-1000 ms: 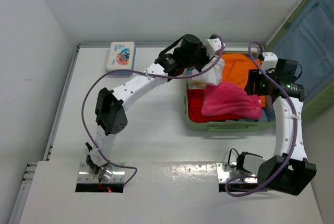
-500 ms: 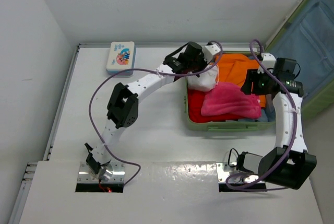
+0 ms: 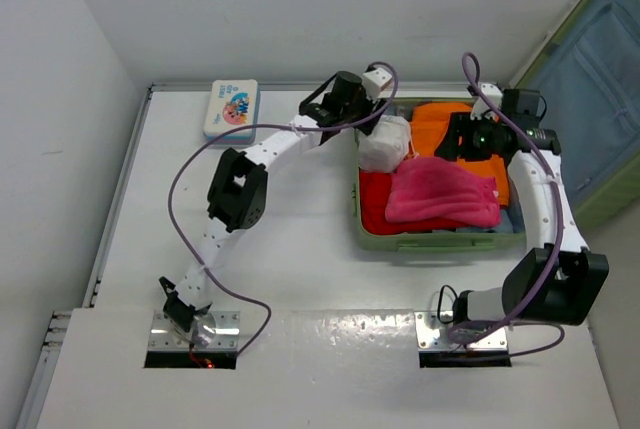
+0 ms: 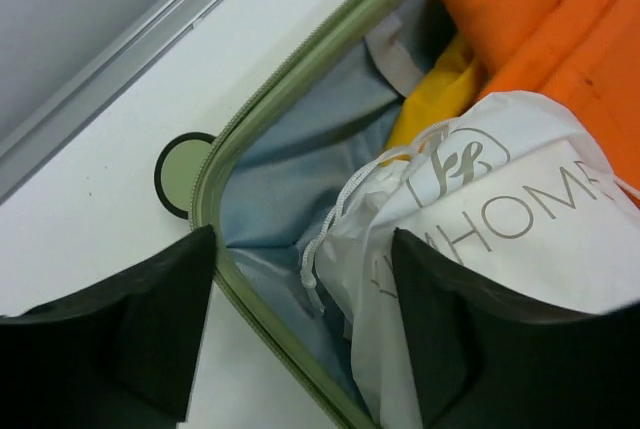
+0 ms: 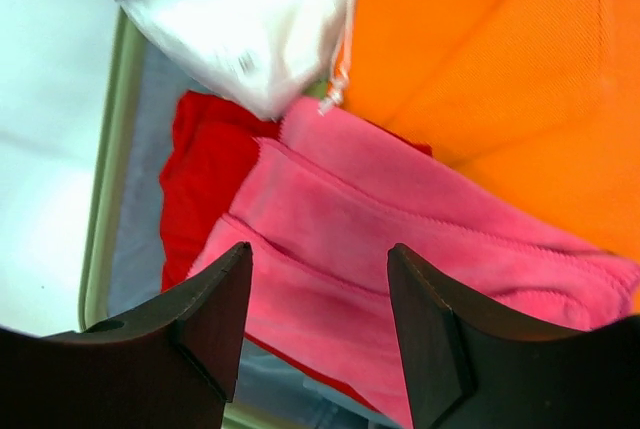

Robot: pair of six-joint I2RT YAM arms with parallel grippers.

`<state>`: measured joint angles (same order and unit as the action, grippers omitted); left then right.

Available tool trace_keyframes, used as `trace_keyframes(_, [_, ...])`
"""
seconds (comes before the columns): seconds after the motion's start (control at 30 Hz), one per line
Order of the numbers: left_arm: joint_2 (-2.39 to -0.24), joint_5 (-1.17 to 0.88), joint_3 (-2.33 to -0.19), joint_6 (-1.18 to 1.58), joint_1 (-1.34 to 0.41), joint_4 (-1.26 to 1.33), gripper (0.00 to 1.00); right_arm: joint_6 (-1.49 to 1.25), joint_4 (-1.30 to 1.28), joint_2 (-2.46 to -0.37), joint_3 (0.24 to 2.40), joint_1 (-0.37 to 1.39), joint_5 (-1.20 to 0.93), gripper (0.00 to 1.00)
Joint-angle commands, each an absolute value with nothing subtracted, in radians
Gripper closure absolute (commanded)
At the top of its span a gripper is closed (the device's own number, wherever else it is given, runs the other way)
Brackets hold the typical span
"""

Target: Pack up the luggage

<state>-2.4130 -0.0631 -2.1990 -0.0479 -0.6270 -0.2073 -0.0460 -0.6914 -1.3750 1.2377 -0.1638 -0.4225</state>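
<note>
Lying open at centre right, the luggage (image 3: 440, 242) holds a white bag (image 3: 385, 144) in its upper-left corner, likely to fill that gap, the left gripper (image 4: 305, 269) wide and empty over it, the right gripper (image 5: 318, 279) spread, empty, above the towel (image 3: 440, 199).

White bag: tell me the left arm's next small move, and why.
Probably lift the left pincer straight up, clear of the bag. Its jaws stand open, and the bag already lies in a corner of the luggage, beside the orange cloth.
</note>
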Motion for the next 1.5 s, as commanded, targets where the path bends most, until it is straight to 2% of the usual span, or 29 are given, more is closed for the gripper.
trace_keyframes(0.0, [-2.237, -0.081, -2.163, -0.048, -0.653, -0.112, 0.24, -0.084, -0.643, -1.378, 1.296, -0.134, -0.427, 0.43])
trace_keyframes(0.03, [-2.212, -0.081, -2.154, -0.023, -0.653, -0.112, 0.2, -0.087, -0.64, -1.374, 1.295, -0.129, -0.422, 0.42])
trace_keyframes(0.07, [-2.189, -0.059, -2.154, -0.005, -0.653, -0.112, 0.12, -0.089, -0.632, -1.37, 1.292, -0.126, -0.414, 0.42])
trace_keyframes(0.1, [-2.166, -0.042, -2.154, 0.018, -0.653, -0.112, 0.09, -0.09, -0.63, -1.367, 1.293, -0.117, -0.411, 0.42])
trace_keyframes(0.2, [-2.086, 0.04, -2.189, 0.13, -0.598, -0.172, 0.08, -0.097, -0.612, -1.348, 1.289, -0.106, -0.403, 0.41])
trace_keyframes(0.33, [-1.994, 0.075, -2.116, 0.253, -0.428, -0.248, 0.08, -0.106, -0.565, -1.322, 1.27, -0.06, -0.403, 0.38])
trace_keyframes(0.43, [-2.009, 0.023, -2.091, 0.297, -0.221, -0.342, 0.08, -0.139, -0.511, -1.319, 1.262, -0.008, -0.411, 0.35])
trace_keyframes(0.47, [-2.041, -0.054, -2.091, 0.298, -0.113, -0.342, 0.07, -0.175, -0.483, -1.328, 1.261, 0.029, -0.42, 0.33])
trace_keyframes(0.57, [-2.094, -0.113, -2.082, 0.235, 0.029, -0.321, 0.07, -0.23, -0.414, -1.351, 1.249, 0.075, -0.426, 0.24])
trace_keyframes(0.67, [-2.219, -0.155, -2.15, 0.163, 0.086, -0.33, 0.07, -0.284, -0.373, -1.42, 1.284, 0.129, -0.452, 0.12])
trace_keyframes(0.87, [-2.388, -0.135, -2.18, 0.17, 0.109, -0.313, 0.06, -0.324, -0.396, -1.52, 1.348, 0.164, -0.469, 0.1])
trace_keyframes(0.97, [-2.414, -0.288, -2.16, 0.199, 0.132, -0.304, 0.06, -0.333, -0.406, -1.531, 1.345, 0.166, -0.505, 0.1])
trace_keyframes(1.0, [-2.425, -0.398, -2.12, 0.23, 0.147, -0.276, 0.06, -0.345, -0.4, -1.537, 1.339, 0.166, -0.514, 0.1])
trace_keyframes(1.1, [-2.434, -0.507, -2.062, 0.279, 0.158, -0.246, 0.06, -0.374, -0.296, -1.555, 1.312, 0.184, -0.546, 0.12])
trace_keyframes(1.2, [-2.434, -0.552, -1.987, 0.279, 0.158, -0.258, 0.06, -0.376, -0.262, -1.635, 1.421, 0.23, -0.5, 0.16])
trace_keyframes(1.4, [-2.421, -0.516, -1.878, 0.138, 0.114, -0.385, 0.14, -0.437, -0.279, -1.9, 1.707, 0.271, -0.419, 0.17])
trace_keyframes(1.47, [-2.375, -0.494, -1.751, 0.107, 0.092, -0.385, 0.14, -0.449, -0.322, -1.98, 1.8, 0.285, -0.397, 0.17])
